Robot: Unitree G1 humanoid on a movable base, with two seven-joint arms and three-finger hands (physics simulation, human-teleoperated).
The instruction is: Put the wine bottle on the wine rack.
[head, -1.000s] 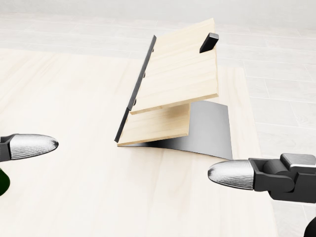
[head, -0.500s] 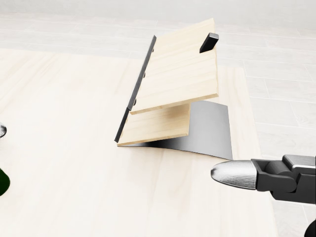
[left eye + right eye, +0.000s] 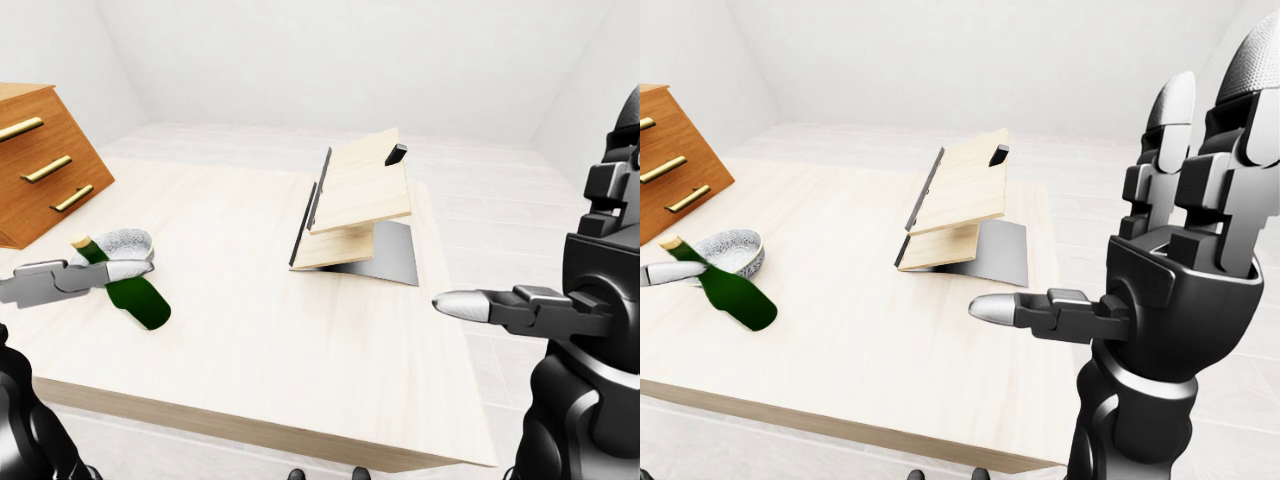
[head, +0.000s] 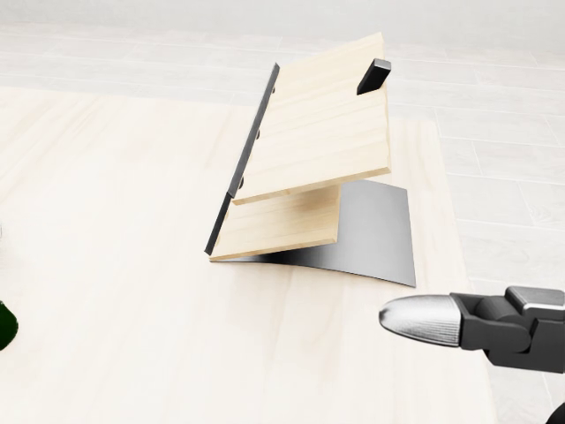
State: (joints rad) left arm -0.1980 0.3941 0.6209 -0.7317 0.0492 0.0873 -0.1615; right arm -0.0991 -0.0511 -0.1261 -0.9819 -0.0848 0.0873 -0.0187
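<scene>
Wine bottle (image 3: 128, 288) placement had not yet begun: the bottle lay on its side on the pale wooden bench (image 3: 240, 330), far to the left of the wine rack (image 3: 355, 205) in the left-eye view, its cork end tipped up toward a speckled bowl (image 3: 128, 243) just behind it.

Going from largest to smallest: the bench filled most of each view. Left of the rack, on the far left of the bench, stood a wooden drawer chest (image 3: 40, 160) with brass handles. The rack itself, two slanted light-wood boards on a curved grey metal base, sat toward the right half of the bench with nothing on it.

The right hand (image 3: 1180, 270) hovered over the bench edge below and right of the rack, fingers spread and upright, thumb pointing left, gripping nothing.

The left hand (image 3: 70, 278) was the thing that had changed. A second earlier its silver fingertip reached into the head view at the left edge, level with the foot of the rack; half a second earlier only a sliver remained; now it was gone from that view. In the eye views it lay well left of the rack, one finger stretched across the bottle's neck. Whether its fingers had closed round the neck could not be told.

That shift suggested the left hand was going for the bottle, so the grasp seemed the step in hand, with the carry across to the rack left to do.
</scene>
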